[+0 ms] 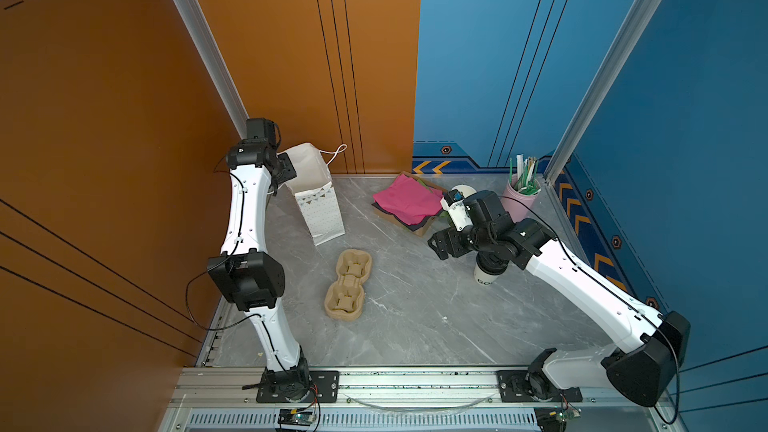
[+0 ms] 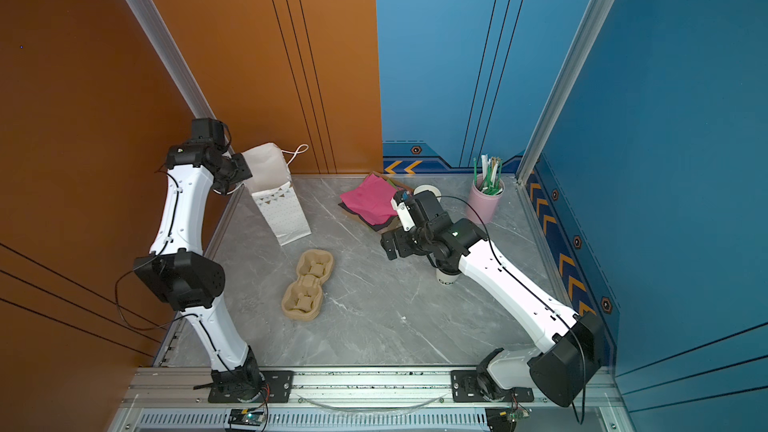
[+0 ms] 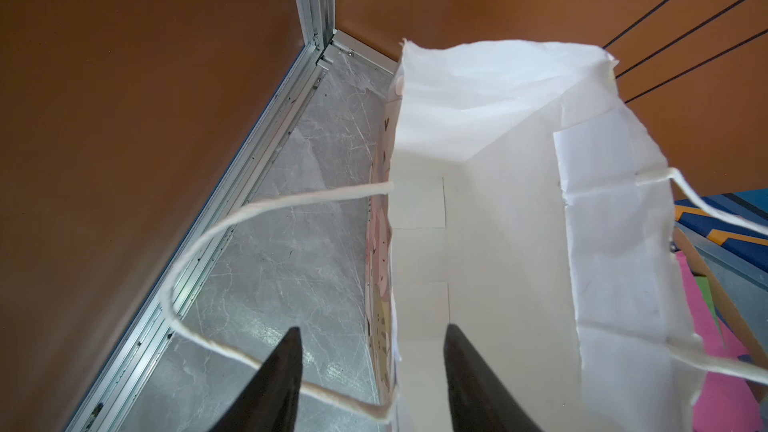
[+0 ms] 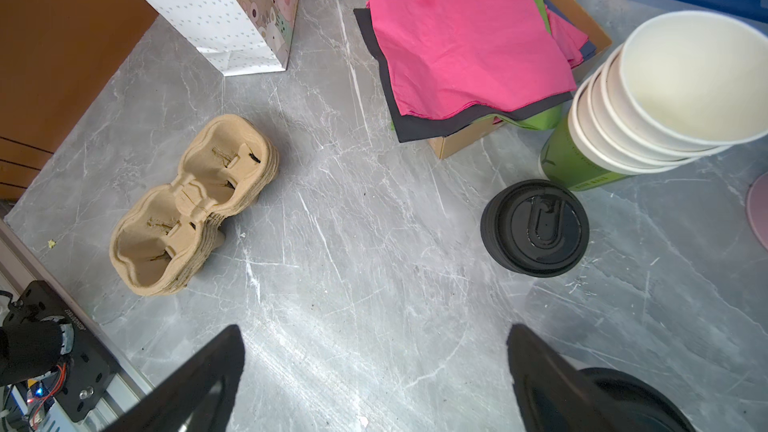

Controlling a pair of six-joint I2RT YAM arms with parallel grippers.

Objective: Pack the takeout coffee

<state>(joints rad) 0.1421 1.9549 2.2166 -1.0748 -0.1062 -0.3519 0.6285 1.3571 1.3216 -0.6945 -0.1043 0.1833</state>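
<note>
The takeout coffee (image 1: pixel 485 277), a white cup with dark lettering and a black lid, stands on the table right of the middle, mostly hidden under my right arm in both top views (image 2: pixel 446 278). Its black lid (image 4: pixel 631 388) shows just beside one right finger. My right gripper (image 4: pixel 375 327) is open and empty, above bare table just left of the cup (image 1: pixel 438 247). My left gripper (image 3: pixel 372 327) is open at the rim of the white paper bag (image 3: pixel 498 201). One finger is inside the bag, the other outside, with the bag's wall and a string handle (image 3: pixel 232 218) between them.
A stack of brown pulp cup carriers (image 1: pixel 349 290) lies mid-table. Pink napkins (image 4: pixel 465 39) on a box, a stack of lidless cups (image 4: pixel 648 118) and a stack of black lids (image 4: pixel 535 227) sit at the back right. A pink holder of straws (image 1: pixel 521 201) stands in the corner.
</note>
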